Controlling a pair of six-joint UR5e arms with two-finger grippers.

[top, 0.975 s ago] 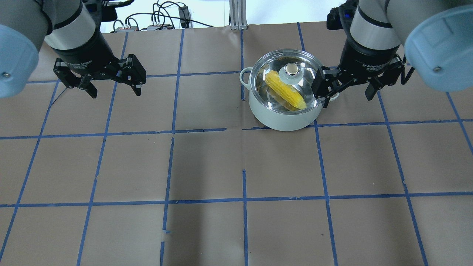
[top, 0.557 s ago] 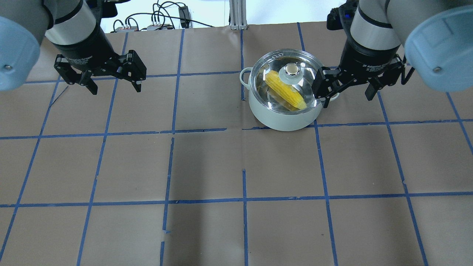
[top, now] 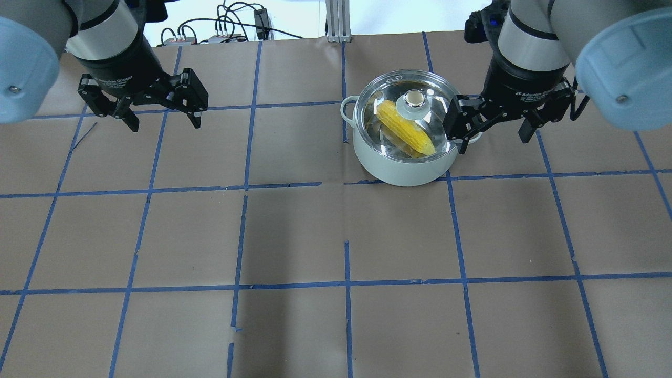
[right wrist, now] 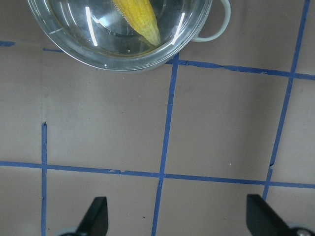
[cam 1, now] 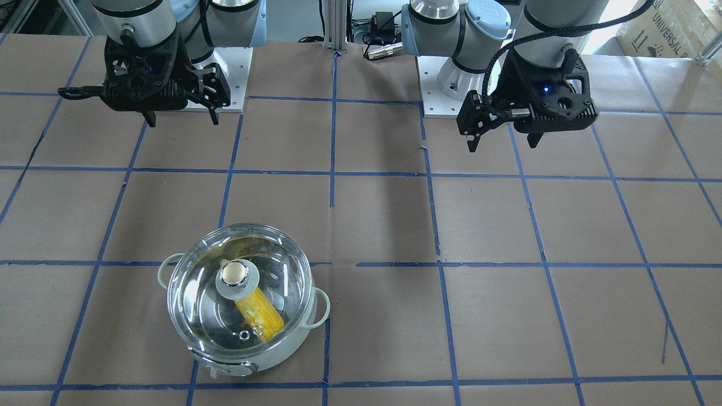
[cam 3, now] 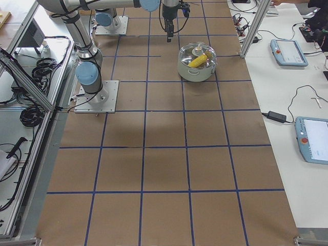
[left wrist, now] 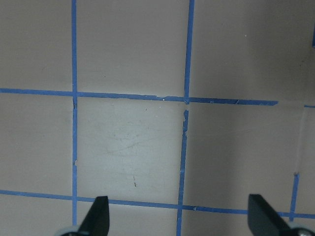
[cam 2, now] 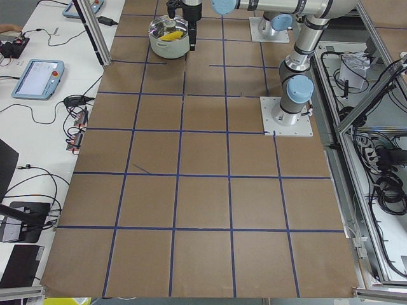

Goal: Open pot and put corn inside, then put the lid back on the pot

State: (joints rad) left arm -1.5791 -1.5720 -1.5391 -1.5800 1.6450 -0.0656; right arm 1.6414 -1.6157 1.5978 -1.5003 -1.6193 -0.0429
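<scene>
The pale white-green pot (top: pixel 401 163) stands on the table right of centre, toward the far side. The clear glass lid (top: pixel 436 115) sits on it, its beige-topped knob (top: pixel 413 97) in the middle. The yellow corn (top: pixel 407 128) lies slantwise inside, seen through the glass. The pot (cam 1: pixel 271 352), lid (cam 1: pixel 192 287) and corn (cam 1: pixel 259 313) also show in the front view. My right gripper (top: pixel 493 143) is open and empty, raised just right of the pot. Its wrist view shows the lid (right wrist: pixel 74 34) and corn (right wrist: pixel 140 17) ahead. My left gripper (top: pixel 165 126) is open and empty at the far left.
Brown paper with a blue tape grid (top: pixel 346 283) covers the table. Cables and a power strip (top: pixel 226 31) lie past the far edge, beside a metal post (top: pixel 336 21). Tablets (cam 3: pixel 289 51) lie on a side table.
My left gripper has drawn back a little toward the table's far edge, still open. The right gripper, pot, lid and corn have not moved.
</scene>
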